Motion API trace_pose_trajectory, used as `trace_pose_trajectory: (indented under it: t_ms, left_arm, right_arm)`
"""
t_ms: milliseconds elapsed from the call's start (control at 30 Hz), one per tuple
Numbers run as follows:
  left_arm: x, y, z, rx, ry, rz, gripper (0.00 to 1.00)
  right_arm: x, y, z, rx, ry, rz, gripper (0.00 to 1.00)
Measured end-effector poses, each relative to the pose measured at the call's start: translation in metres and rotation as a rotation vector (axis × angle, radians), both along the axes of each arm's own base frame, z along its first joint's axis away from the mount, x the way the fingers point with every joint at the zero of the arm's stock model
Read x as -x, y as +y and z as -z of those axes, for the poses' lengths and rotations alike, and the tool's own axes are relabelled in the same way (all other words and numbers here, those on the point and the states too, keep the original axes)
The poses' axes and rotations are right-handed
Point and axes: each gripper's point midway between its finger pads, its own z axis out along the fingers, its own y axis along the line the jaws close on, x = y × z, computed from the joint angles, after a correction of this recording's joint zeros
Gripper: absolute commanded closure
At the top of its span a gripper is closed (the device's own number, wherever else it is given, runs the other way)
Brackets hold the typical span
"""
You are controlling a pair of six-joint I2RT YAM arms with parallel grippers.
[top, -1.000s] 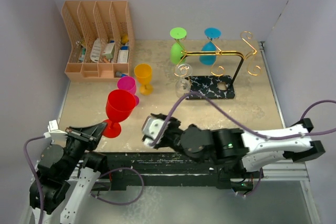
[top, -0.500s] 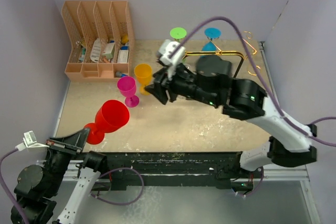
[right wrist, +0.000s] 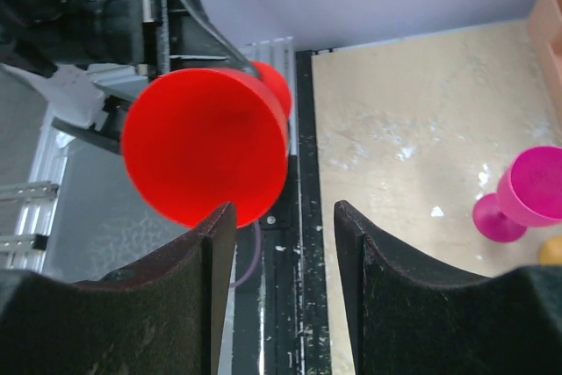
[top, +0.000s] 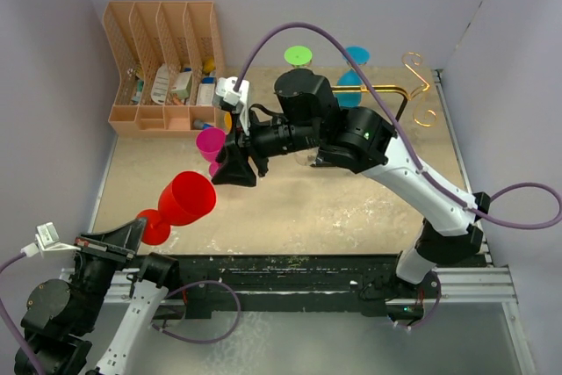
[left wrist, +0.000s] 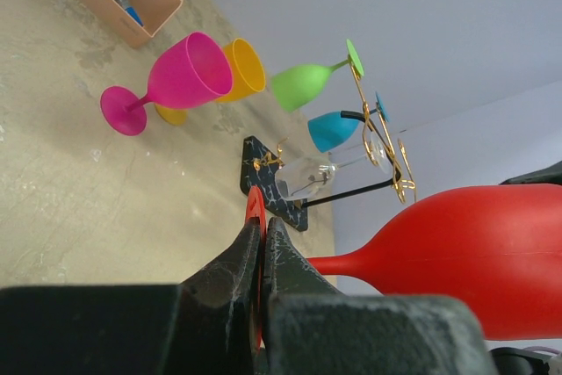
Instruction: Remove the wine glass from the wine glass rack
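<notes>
The wine glass rack [left wrist: 386, 148] stands at the back right: gold wire frame, black upright, marbled base [left wrist: 266, 183]. In the top view my right arm hides most of it, and only its gold curls [top: 413, 85], gold top bar and part of the black upright show. A green glass [left wrist: 303, 85], a blue glass [left wrist: 334, 130] and a clear glass [left wrist: 307, 177] hang on it. My left gripper [top: 140, 230] is shut on the foot [left wrist: 255, 206] of a red wine glass [top: 186, 199] and holds it tilted at the front left. My right gripper [top: 232, 169] is open and faces the red bowl [right wrist: 206, 147].
A pink glass [top: 211, 140] stands on the table beside my right gripper, with a yellow glass [left wrist: 246, 68] behind it. An orange slotted organiser [top: 162, 63] with small items stands at the back left. Walls close in the left, back and right.
My right arm has swung up from the front edge to the middle left, its open gripper turned toward the red glass. My left gripper has drawn the red glass forward-left and tilted it.
</notes>
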Motion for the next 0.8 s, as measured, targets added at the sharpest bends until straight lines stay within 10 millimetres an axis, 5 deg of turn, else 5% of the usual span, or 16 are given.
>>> trace_pose_trajectory:
  t_ms: [300,800]
  left_arm:
    - [0.000,0.000,0.000,-0.002,-0.002,0.001,1.00]
    - [-0.001,0.000,-0.004,-0.005,-0.019,0.001,1.00]
  right_arm:
    - [0.014,0.001,-0.004,-0.017,0.033,-0.067,0.49]
    - [-0.004,0.034,0.022,0.034,0.065,-0.063,0.59]
